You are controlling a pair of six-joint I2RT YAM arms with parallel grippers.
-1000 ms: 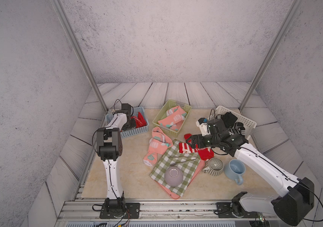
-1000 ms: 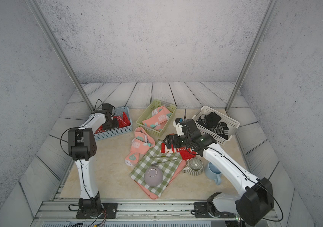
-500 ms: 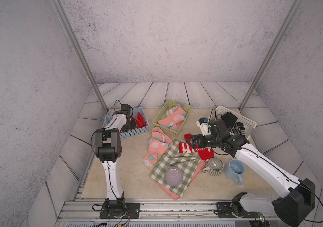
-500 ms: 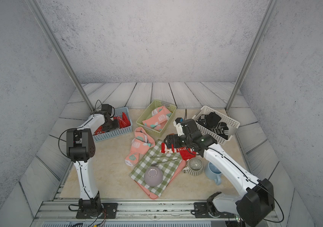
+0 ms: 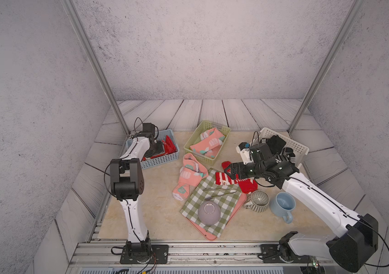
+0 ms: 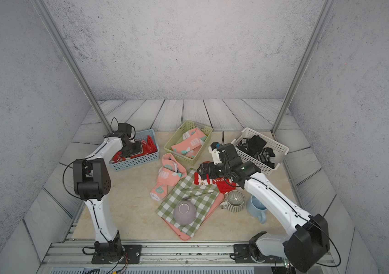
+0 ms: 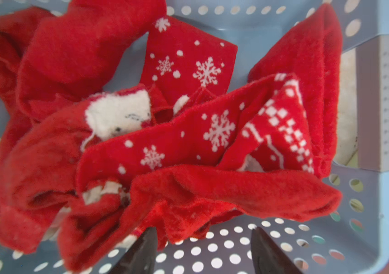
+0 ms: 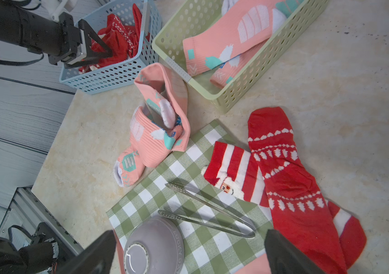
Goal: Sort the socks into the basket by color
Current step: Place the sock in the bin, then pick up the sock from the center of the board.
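Socks (image 8: 283,180) lie loose on the table (image 5: 160,213), two red beside pink socks (image 8: 155,142); more sit sorted in the blue basket (image 5: 162,160), green basket (image 5: 203,159) and white basket (image 5: 300,148). Right pincer (image 8: 188,249), jaws wide apart, hovers over the reds; it should drop straight and pinch one sock, not the checked cloth (image 8: 184,170). Left pincer (image 7: 203,237) hangs apart, empty, over the blue basket. Bowl (image 8: 155,237) lettering begins "LUCKY"

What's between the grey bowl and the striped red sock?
Metal tongs, lying on the checked cloth between the bowl and the striped sock; the right wrist view shows it best.
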